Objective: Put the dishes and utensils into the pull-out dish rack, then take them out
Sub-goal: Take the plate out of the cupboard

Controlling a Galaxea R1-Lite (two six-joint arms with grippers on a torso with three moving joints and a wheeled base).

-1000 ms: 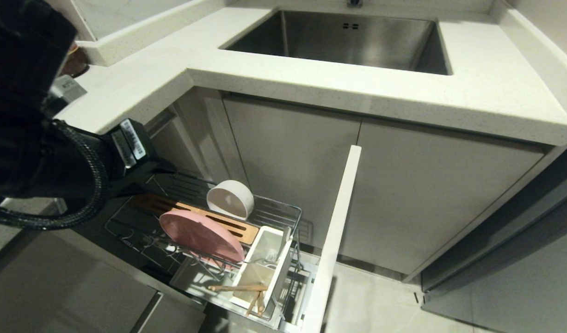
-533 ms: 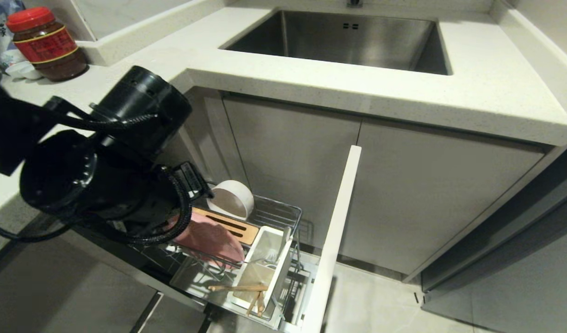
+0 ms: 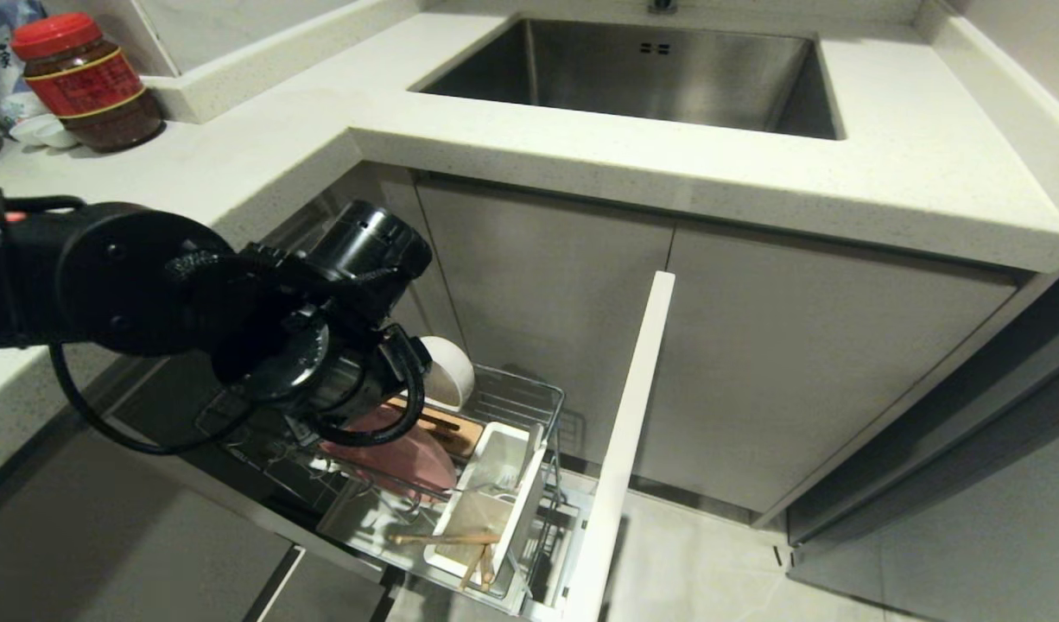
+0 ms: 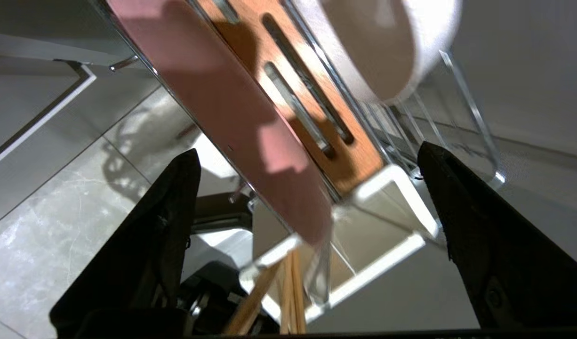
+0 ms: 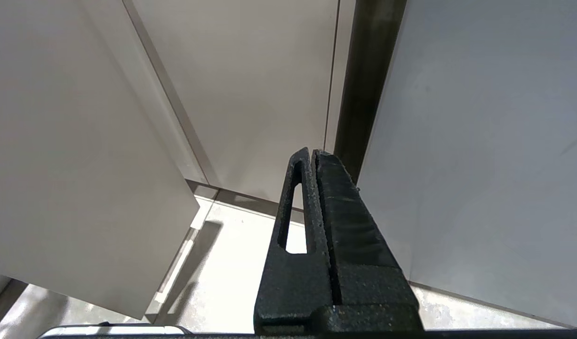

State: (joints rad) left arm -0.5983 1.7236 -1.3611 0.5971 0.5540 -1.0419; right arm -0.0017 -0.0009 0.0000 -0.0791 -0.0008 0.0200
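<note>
Left gripper agape over flat pink plate, slotted wooden strip

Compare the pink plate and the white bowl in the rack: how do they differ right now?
The pink plate is flat and wide; the white bowl is smaller and deep. The plate stands nearer the utensil cups, the bowl at the rack's far side beyond the wooden strip. The open left gripper straddles the plate's edge; the bowl lies outside it. Both stand on edge in the rack.
</note>
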